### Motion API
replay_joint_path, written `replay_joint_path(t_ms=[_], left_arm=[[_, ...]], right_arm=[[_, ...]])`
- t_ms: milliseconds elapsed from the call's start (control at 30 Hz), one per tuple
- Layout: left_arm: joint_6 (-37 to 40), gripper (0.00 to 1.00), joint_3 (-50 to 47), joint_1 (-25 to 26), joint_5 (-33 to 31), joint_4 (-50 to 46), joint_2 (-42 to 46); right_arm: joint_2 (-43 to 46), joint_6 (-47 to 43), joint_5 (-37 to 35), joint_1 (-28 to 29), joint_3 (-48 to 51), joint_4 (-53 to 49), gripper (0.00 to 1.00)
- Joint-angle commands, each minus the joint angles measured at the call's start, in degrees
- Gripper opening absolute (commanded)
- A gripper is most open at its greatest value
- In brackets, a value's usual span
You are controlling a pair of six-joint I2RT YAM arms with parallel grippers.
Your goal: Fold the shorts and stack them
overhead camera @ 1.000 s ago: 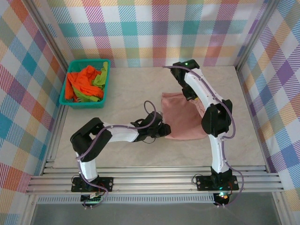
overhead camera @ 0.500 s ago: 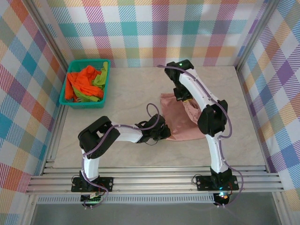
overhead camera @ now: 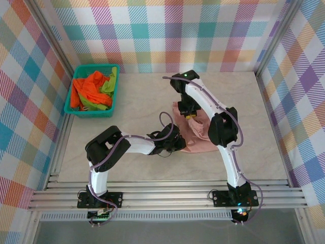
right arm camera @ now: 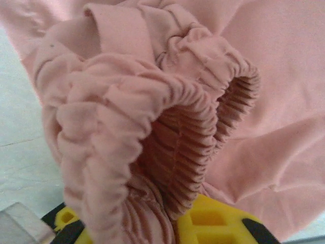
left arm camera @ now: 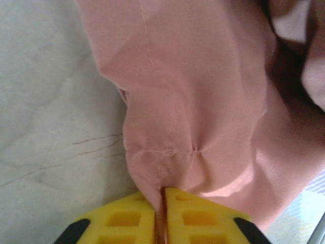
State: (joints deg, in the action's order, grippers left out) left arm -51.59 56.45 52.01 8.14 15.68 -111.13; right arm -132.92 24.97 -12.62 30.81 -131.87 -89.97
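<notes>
On the pale table, the pink shorts lie mid-fold at centre, bunched and partly draped over themselves. The other two pairs, the orange shorts and the green shorts, wait heaped in the teal basket at the far left corner. The right gripper is clamped on the gathered waistband, which bulges up around its yellow fingers in the wrist view. The left gripper is pinched tight on a seamed edge at the near left side of the cloth.

A clean fold likely depends on the left gripper pinning its edge flat while the right carries the waistband low and level across, laying it down before letting go.

Compared with a second ago, the right gripper has swung left from the far right corner, and the once-flat cloth has narrowed and rumpled.
</notes>
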Motion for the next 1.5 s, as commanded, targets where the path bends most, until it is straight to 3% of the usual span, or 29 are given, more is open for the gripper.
replay_joint_path(t_ms=[0,67,100,167,300,400,600,800,967,1133,1467], left_arm=[[-0.4,0.24,-1.0,1.4,-1.1,-1.8,-1.2],[-0.9,0.36,-2.5,1.4,-2.0,-1.7,1.5],[-1.4,0.51,-3.8,1.4,-2.7,-1.6,3.7],[-2.8,0.71,-7.2,1.3,-4.1,-1.5,9.1],[-3.2,0.91,-13.3,1.3,-5.8,-4.6,21.0],[-0.9,1.00,-11.9,0.0,-4.1,-10.2,27.6],[-2.0,1.00,-1.5,-9.5,5.6,-9.8,29.1],[-6.1,1.00,15.6,-15.4,12.5,-6.5,16.0],[-14.1,1.00,26.4,-16.3,16.9,-0.2,2.4],[-17.5,1.00,31.8,-16.3,17.4,0.7,-5.6],[-18.6,1.00,31.4,-16.3,16.9,1.7,-12.7]], right_arm=[[-0.2,1.3,11.6,0.2,0.7,4.8,0.28],[0.4,1.3,19.0,-0.5,-0.5,7.5,0.45],[0.9,1.7,22.6,-1.2,-1.3,8.6,0.52],[4.0,3.7,31.3,-3.6,-2.1,12.5,0.63],[15.7,9.0,41.4,-8.8,7.3,26.2,0.78],[27.0,12.8,43.9,-12.3,23.5,40.4,0.88],[46.4,25.8,44.9,-16.6,59.3,68.0,0.99],[54.5,47.3,41.0,-12.9,85.7,99.4,1.00],[58.8,50.5,29.9,-7.7,91.1,102.7,1.00],[61.4,57.2,23.8,-7.0,99.1,108.6,0.99],[58.0,60.6,24.0,-5.3,102.1,112.8,0.99]])
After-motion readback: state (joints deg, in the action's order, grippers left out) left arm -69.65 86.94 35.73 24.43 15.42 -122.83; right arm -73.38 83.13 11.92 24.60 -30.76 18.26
